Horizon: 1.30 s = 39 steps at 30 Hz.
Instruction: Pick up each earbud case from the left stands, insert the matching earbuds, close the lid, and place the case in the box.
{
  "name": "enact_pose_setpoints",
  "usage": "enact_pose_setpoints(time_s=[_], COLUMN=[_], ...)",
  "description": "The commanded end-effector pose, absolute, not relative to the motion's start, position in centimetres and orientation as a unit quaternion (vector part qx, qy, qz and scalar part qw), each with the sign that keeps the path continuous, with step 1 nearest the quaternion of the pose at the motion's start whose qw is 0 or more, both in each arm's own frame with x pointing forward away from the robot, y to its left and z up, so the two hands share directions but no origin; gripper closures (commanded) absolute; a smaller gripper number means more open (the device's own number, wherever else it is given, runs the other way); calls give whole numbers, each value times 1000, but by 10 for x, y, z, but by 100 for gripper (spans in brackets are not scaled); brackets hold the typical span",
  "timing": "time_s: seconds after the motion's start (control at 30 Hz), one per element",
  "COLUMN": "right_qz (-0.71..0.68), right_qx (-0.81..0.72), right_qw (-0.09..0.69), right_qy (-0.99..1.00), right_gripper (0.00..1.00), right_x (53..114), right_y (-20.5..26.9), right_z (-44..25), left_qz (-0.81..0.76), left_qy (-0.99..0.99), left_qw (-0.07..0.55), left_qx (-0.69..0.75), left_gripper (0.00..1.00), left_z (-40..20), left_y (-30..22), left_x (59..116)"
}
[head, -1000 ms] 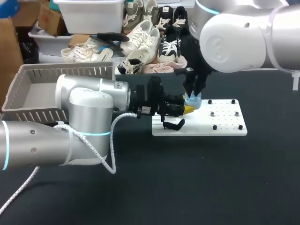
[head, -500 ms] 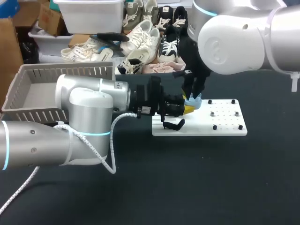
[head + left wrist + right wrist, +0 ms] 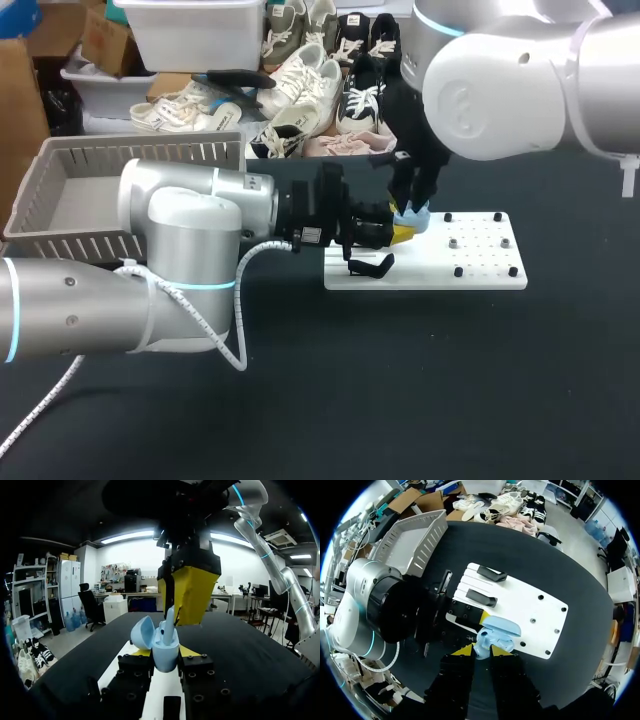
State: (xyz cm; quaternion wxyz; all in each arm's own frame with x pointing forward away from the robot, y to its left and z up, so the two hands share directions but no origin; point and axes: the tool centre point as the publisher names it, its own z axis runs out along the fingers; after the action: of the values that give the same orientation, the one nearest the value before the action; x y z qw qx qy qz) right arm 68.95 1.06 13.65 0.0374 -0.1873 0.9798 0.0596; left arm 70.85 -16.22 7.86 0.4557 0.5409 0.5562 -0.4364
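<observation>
L jaws pinch the open case (image 3: 165,655) just above the board (image 3: 480,275), lid up. R jaws pinch an earbud (image 3: 170,622), its end down in the case. Looks mid-insert. To do: seat buds, shut lid, case into box (image 3: 130,152); no case seen there.

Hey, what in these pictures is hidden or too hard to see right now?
Left wrist view: the earbud and the right gripper hide whether the earbud case's other socket is filled.
Head view: the right gripper covers most of the case; the earbud does not show.
Head view: the left arm hides the box's near right corner.
</observation>
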Motion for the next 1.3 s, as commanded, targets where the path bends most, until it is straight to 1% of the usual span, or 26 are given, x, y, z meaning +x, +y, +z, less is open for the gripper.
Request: enact_pose_setpoints(time_s=[0.03, 1.3], right_qz=[59, 59], right_qx=[-186, -180], right_qw=[40, 35], right_qy=[980, 981], right_gripper=[100, 100], right_x=[688, 692], right_y=[10, 6], right_z=[137, 131], left_qz=[-437, -437], left_qy=[555, 555], left_qw=[457, 457], left_qx=[540, 540], left_gripper=[100, 100], left_z=[79, 79], left_y=[-162, -162], left_x=[708, 708])
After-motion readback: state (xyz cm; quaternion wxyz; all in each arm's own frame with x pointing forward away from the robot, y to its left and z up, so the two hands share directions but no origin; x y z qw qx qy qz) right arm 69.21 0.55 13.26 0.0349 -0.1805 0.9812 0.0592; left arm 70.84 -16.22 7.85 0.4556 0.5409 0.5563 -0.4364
